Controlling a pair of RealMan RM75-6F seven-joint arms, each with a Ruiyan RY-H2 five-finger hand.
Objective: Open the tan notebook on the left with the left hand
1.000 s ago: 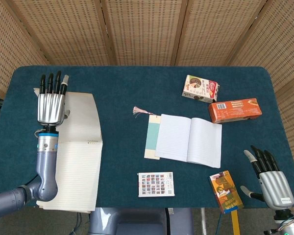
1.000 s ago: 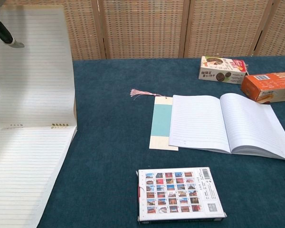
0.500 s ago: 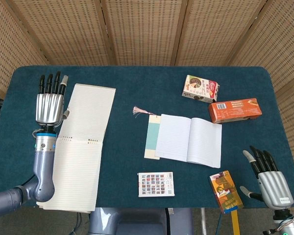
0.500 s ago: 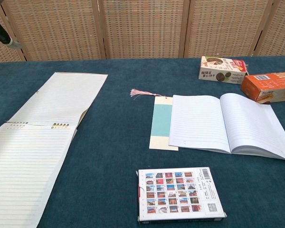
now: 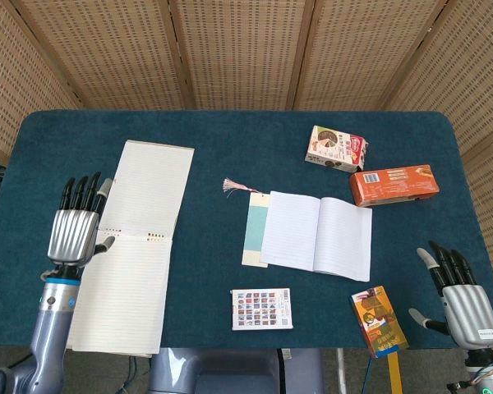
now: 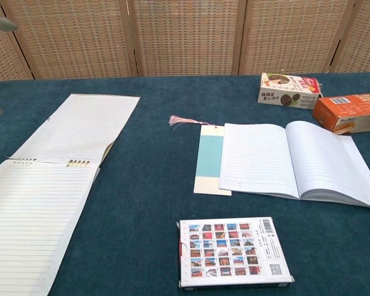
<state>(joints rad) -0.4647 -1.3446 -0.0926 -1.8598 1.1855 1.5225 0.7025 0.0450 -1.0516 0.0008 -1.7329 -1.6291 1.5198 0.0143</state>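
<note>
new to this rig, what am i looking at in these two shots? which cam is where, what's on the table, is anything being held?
It is a two-armed robot at a table, each arm ending in a metal robot hand with fingers. The head view looks down from above; the chest view looks across the table from lower down. The left robot hand hovers beside the big notebook, which lies open flat. The right robot hand sits at the near right corner. Both are open and hold nothing. Also on the blue table: a smaller open notebook with a bookmark beside it, a card pack, a cookie box, an orange box and a snack pack.
</note>
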